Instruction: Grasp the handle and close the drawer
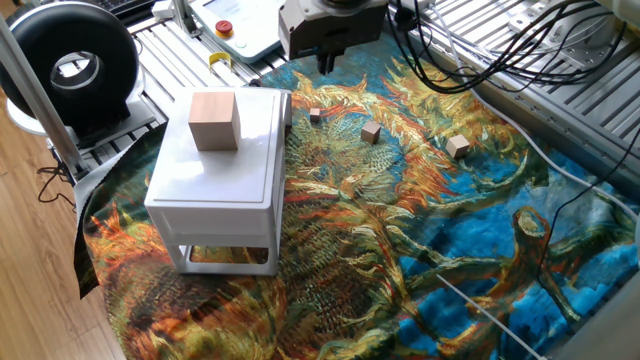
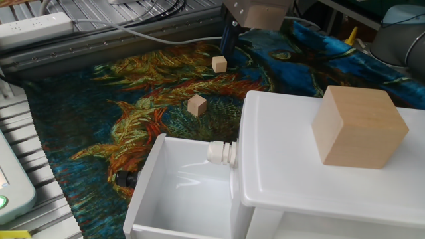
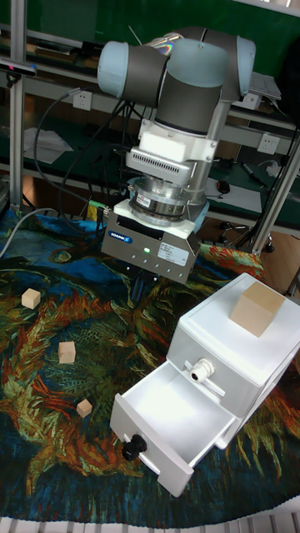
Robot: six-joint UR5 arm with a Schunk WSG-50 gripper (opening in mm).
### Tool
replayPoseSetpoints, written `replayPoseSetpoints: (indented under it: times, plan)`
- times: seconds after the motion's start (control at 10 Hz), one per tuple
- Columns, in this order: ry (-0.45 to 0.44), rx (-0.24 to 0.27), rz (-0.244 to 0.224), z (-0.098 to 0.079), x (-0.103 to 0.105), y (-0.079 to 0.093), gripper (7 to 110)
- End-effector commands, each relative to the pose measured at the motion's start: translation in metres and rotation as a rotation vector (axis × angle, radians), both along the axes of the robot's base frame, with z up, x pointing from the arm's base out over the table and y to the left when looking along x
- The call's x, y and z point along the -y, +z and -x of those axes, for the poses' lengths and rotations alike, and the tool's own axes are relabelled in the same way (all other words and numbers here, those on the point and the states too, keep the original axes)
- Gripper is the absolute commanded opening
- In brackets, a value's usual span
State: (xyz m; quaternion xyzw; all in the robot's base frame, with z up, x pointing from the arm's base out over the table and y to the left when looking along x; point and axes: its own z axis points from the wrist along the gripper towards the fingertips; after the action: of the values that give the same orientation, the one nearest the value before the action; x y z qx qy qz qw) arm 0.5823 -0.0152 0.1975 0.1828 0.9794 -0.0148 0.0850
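Note:
The white cabinet [image 1: 215, 180] stands on the patterned cloth. Its lower drawer [image 2: 166, 199] is pulled out and empty, also seen in the tall fixed view [image 3: 171, 408]. The handle [image 3: 133, 447] on the open drawer's front is a small dark knob, low at the left [image 2: 123, 178] in the other fixed view. A pale white knob [image 2: 221, 153] sticks out of the shut upper drawer. My gripper [image 1: 325, 62] hangs over the cloth well beyond the cabinet, away from the handle. Its dark fingers [image 2: 229, 36] are together and hold nothing.
A tan wooden cube [image 1: 213, 120] rests on the cabinet top. Small wooden blocks [image 1: 315, 115] [image 1: 371, 132] [image 1: 457, 146] lie scattered on the cloth near the gripper. Cables and aluminium rails border the far side. A black round device [image 1: 72, 68] stands beside the cabinet.

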Motion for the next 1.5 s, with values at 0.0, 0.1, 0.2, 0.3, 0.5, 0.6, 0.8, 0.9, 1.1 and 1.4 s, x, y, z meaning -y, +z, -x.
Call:
replayPoseSetpoints:
  times: [0.0, 0.1, 0.2, 0.3, 0.5, 0.6, 0.8, 0.9, 1.1, 1.4]
  plan:
    - [-0.029, -0.003, 0.008, 0.001, 0.004, 0.001, 7]
    - [-0.034, -0.014, -0.001, 0.004, 0.002, 0.001, 7]
    - [-0.034, -0.028, -0.011, 0.002, 0.001, 0.003, 7]
    - [-0.022, -0.040, -0.015, -0.009, 0.002, 0.010, 7]
    - [-0.002, -0.064, -0.029, -0.032, 0.004, 0.023, 7]
    - [0.008, -0.067, -0.048, -0.046, 0.001, 0.027, 7]
    - [0.025, -0.074, -0.052, -0.075, 0.000, 0.030, 7]
    - [0.028, -0.065, -0.045, -0.089, -0.003, 0.028, 7]
    - [0.019, -0.011, -0.045, -0.118, -0.019, 0.012, 7]
    - [0.068, 0.019, -0.041, -0.129, -0.022, 0.004, 7]
